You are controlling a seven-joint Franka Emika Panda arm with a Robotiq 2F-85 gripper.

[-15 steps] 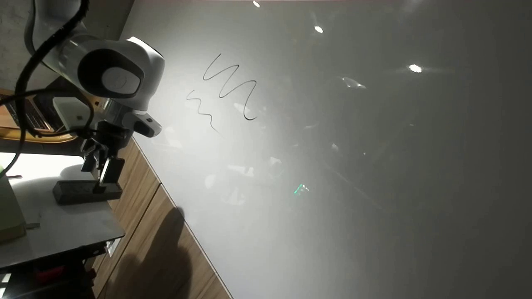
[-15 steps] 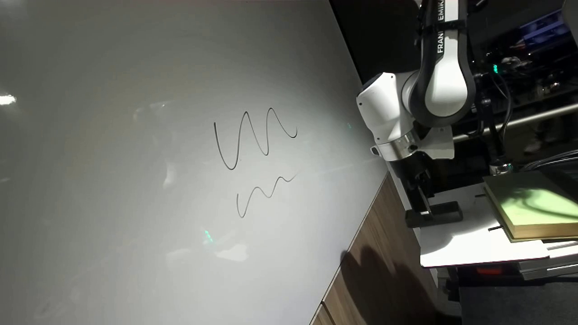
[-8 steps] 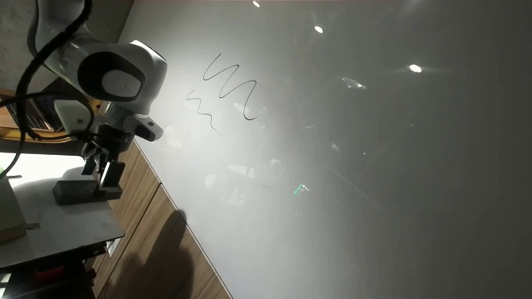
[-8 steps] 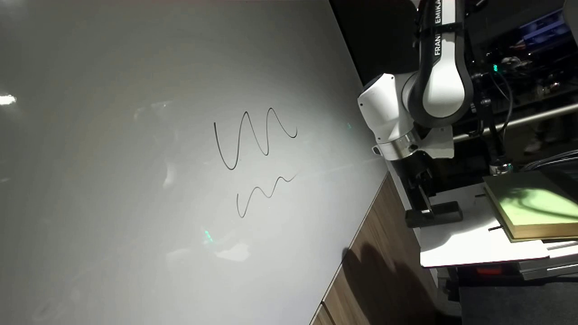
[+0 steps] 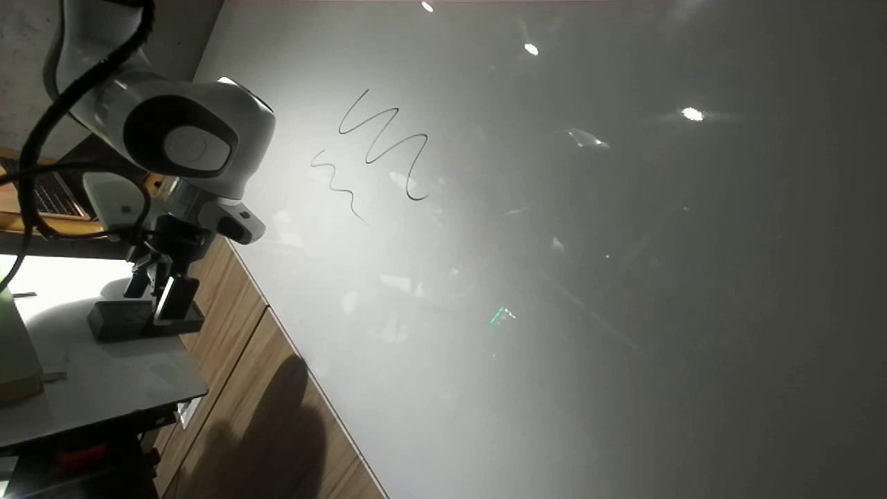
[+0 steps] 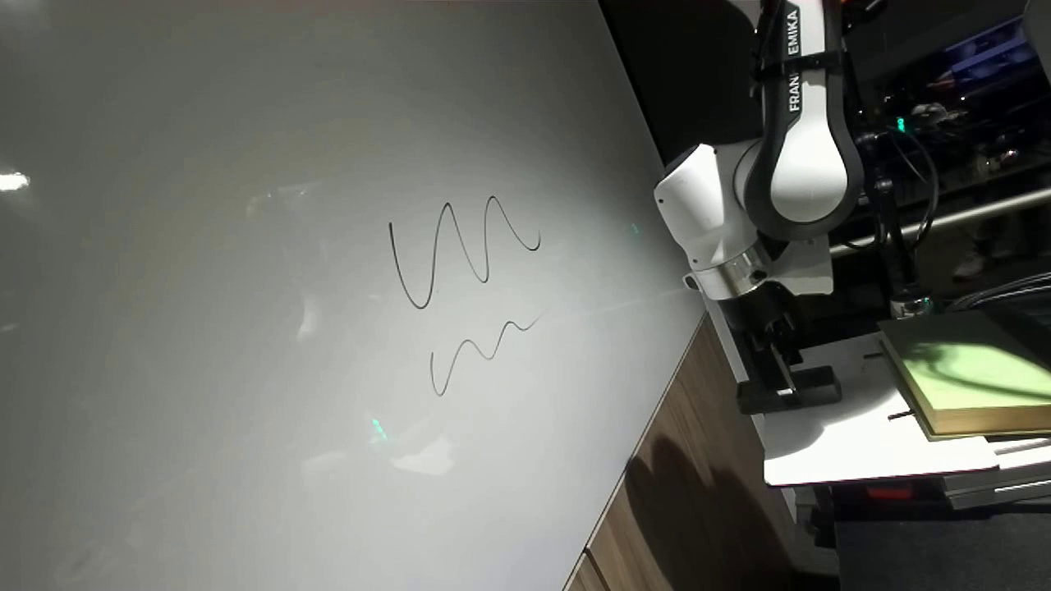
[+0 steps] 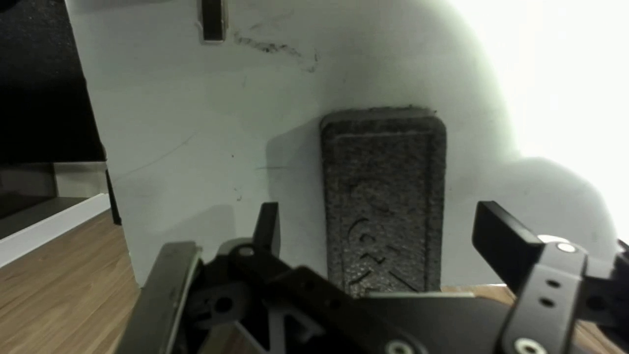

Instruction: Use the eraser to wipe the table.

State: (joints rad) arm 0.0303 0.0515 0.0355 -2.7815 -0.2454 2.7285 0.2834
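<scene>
On the table [image 6: 246,460]: nothing wiped, as far as I can see. The larger squiggle [image 6: 465,245] and the thinner, smaller squiggle [image 6: 468,341] both run unbroken in both exterior views, and I find no smear along either.
My gripper [image 7: 381,223]: jaws spread wide, one to each side of the eraser [image 7: 383,191] in the wrist view, with bare strips of the side desk [image 7: 196,113] showing in between; I have hold of nothing.
Where the eraser is: lying flat on that side desk, well apart from both squiggles. One end comes to the desk's edge and seems to jut past it; the gripper itself hides that end from the wrist view.
Step in hand: I judge it to be lining up for the grasp, so the job is near its beginning.
Left to do: close on the block, lift it, carry it over to the table and, I expect, rub it across both lines until they are gone.
Eraser's look: a dark grey, nearly black oblong with rounded corners, its top speckled and grainy, a faint border running round inside the rim.
Its top face: shapes sunk or drawn there, a few like letters, which I cannot read.
</scene>
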